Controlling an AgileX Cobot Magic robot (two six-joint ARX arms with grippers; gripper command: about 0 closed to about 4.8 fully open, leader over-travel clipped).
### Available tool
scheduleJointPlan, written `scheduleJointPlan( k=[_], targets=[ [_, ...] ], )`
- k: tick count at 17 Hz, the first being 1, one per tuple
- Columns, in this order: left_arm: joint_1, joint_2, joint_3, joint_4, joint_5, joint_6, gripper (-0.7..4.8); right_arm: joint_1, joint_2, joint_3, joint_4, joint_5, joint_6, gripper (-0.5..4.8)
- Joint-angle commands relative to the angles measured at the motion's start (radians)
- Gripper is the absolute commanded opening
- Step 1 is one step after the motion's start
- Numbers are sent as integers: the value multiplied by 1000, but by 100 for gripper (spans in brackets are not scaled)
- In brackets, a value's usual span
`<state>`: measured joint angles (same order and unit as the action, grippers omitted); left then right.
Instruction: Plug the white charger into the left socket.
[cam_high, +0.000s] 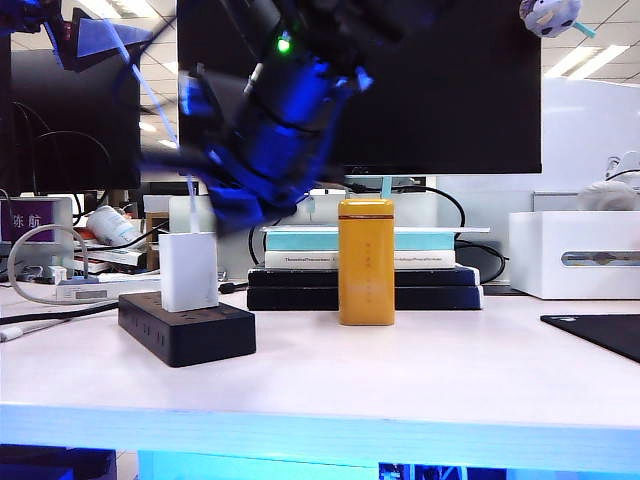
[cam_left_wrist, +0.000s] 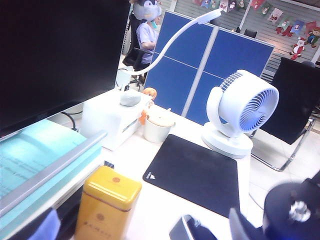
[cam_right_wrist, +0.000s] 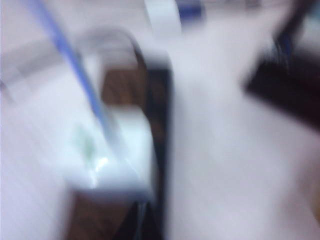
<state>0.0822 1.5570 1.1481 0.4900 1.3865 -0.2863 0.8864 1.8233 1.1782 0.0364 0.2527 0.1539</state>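
Note:
The white charger (cam_high: 188, 270) stands upright on the middle part of the black power strip (cam_high: 185, 327), over the left socket, which it hides. Its thin cable rises up and to the left. My right gripper (cam_high: 235, 205) hangs blurred just above and to the right of the charger, apart from it, and it is shut with nothing in it. In the right wrist view the charger (cam_right_wrist: 117, 167) and the strip (cam_right_wrist: 161, 140) are smeared, with the gripper (cam_right_wrist: 147, 222) a dark tip. My left gripper (cam_left_wrist: 142, 236) is open and empty, raised at the upper left (cam_high: 95, 38).
A yellow tin (cam_high: 366, 262) stands mid-table in front of stacked books (cam_high: 300, 272) and a monitor (cam_high: 440, 90). A white box (cam_high: 575, 255) and a black mouse pad (cam_high: 600, 335) lie at the right, with a white fan (cam_left_wrist: 245, 110) beyond. A white power strip (cam_high: 90, 290) lies far left.

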Motion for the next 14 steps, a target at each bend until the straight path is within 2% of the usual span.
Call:
scheduleJointPlan(
  k=[1,9,12,14],
  targets=[
    [1,-5,5,18,24,-15,479,-4,-61,1,46,89,-29,-1],
    [2,-6,6,63,77,-71,479,-9,-242,2,104,115,-140,-1],
    [2,-6,6,69,87,-184,479,-10,-306,2,104,116,-175,-1],
    [2,-6,5,69,131,-185,479,-11,-331,3,103,117,-187,-1]
  ],
)
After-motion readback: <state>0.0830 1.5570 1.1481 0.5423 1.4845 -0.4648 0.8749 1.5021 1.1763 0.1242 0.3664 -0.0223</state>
